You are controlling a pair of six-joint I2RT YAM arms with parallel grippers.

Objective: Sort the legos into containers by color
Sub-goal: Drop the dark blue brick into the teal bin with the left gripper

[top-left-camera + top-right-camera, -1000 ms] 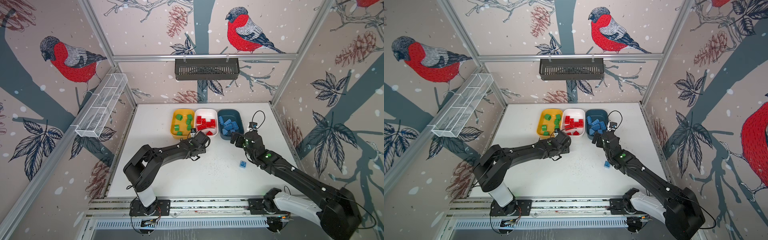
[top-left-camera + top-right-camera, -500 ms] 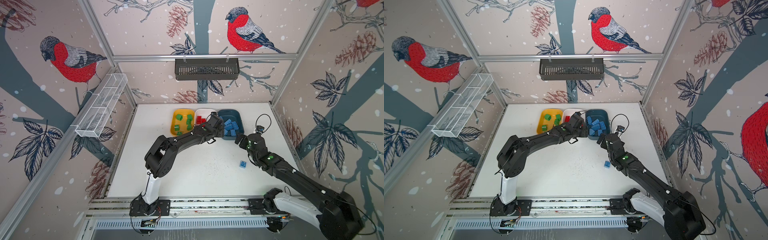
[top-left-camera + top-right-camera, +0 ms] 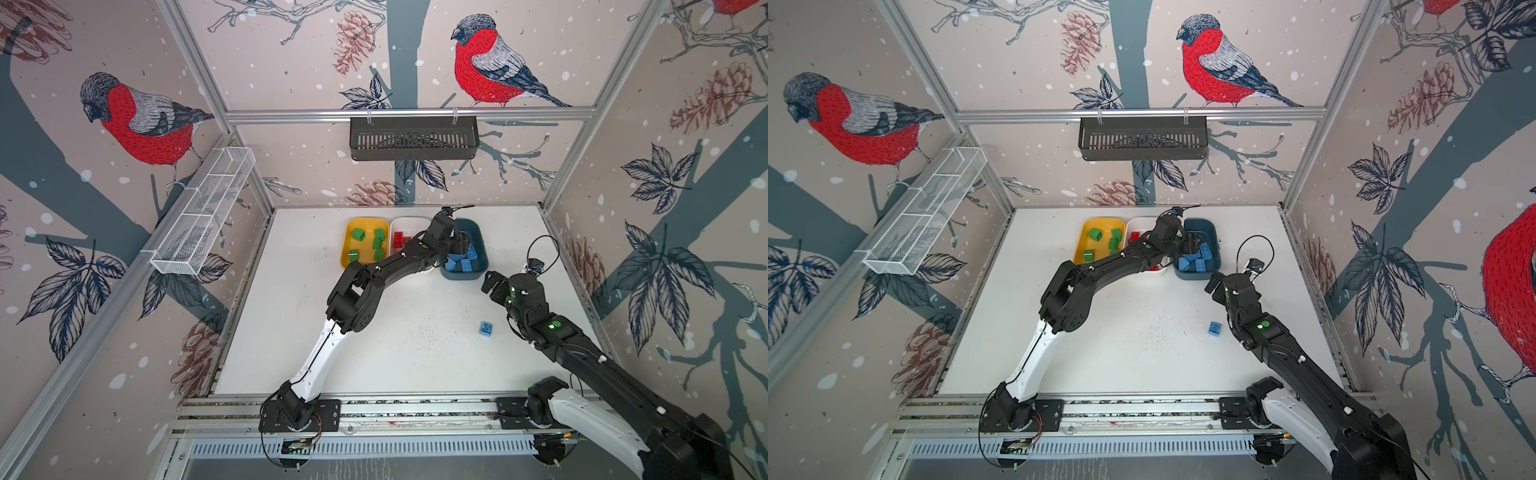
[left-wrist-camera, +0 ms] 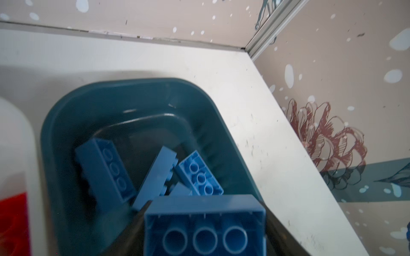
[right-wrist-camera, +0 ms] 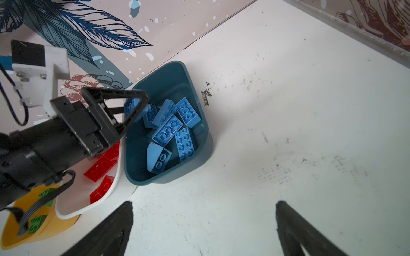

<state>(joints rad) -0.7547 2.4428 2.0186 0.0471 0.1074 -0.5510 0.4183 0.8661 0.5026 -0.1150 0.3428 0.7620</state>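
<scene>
Left hand (image 4: 205, 221) pinching one blue brick (image 5: 132, 106) above teal tub (image 5: 173, 177). Six loose blue bricks (image 5: 167, 130) inside tub. Right hand (image 5: 204, 206) spread wide over surface (image 3: 415, 353) near teal tub. One lone blue brick (image 3: 486, 328) on surface, well apart from teal tub. Beside teal tub: white tub (image 3: 409, 222), three red bricks (image 5: 101, 166) visible; beyond, yellow tub (image 3: 348, 245), at least four green bricks (image 3: 358, 234).

Left gripper (image 5: 142, 104) grips blue brick (image 5: 130, 106) over teal tub (image 5: 170, 176) (blue bricks (image 5: 167, 130) inside); right gripper (image 5: 204, 202) spread wide.
</scene>
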